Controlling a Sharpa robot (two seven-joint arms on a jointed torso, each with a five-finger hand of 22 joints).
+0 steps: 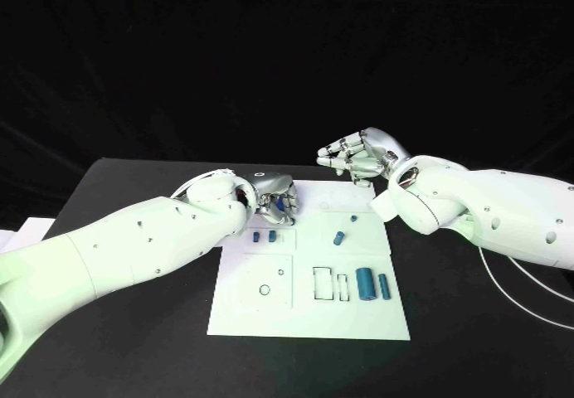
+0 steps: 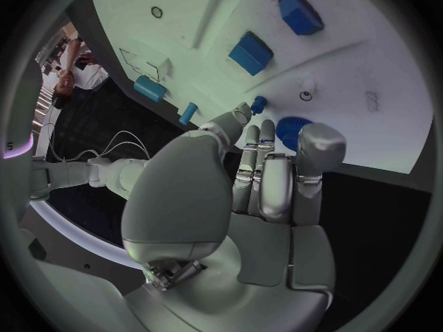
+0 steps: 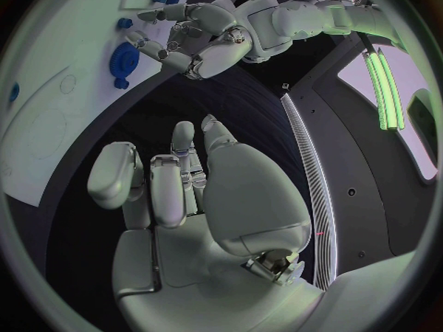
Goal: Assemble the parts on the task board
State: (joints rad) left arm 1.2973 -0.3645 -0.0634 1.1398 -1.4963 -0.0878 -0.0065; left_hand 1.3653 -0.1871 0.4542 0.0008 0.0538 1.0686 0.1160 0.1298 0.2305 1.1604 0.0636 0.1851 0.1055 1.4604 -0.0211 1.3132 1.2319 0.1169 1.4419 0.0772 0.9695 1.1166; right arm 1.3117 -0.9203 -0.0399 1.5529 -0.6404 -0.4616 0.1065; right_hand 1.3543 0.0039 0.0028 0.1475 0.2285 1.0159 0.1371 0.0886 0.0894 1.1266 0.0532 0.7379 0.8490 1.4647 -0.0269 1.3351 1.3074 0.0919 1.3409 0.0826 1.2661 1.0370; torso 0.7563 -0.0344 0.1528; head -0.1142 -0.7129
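The white task board (image 1: 308, 311) lies in the middle of the black table. My left hand (image 1: 273, 203) is at its far left corner, fingers and thumb around a small blue peg beside a round blue gear (image 2: 292, 130) that sits flat on the board (image 2: 351, 66). The gear (image 3: 122, 57) and the left hand (image 3: 189, 40) also appear in the right wrist view. Two blue blocks (image 2: 251, 52) and two blue cylinders (image 2: 150, 88) lie further along the board. My right hand (image 1: 359, 156) hangs above the board's far edge, its fingers (image 3: 152, 192) curled in on nothing.
Small blue pegs (image 1: 265, 236) stand near the left hand, and two more blue pieces (image 1: 338, 239) lie mid-board. A thick blue cylinder (image 1: 365, 282) and a thin one (image 1: 384, 286) lie by rectangular outlines near the right edge. Black table (image 1: 132, 348) surrounds the board.
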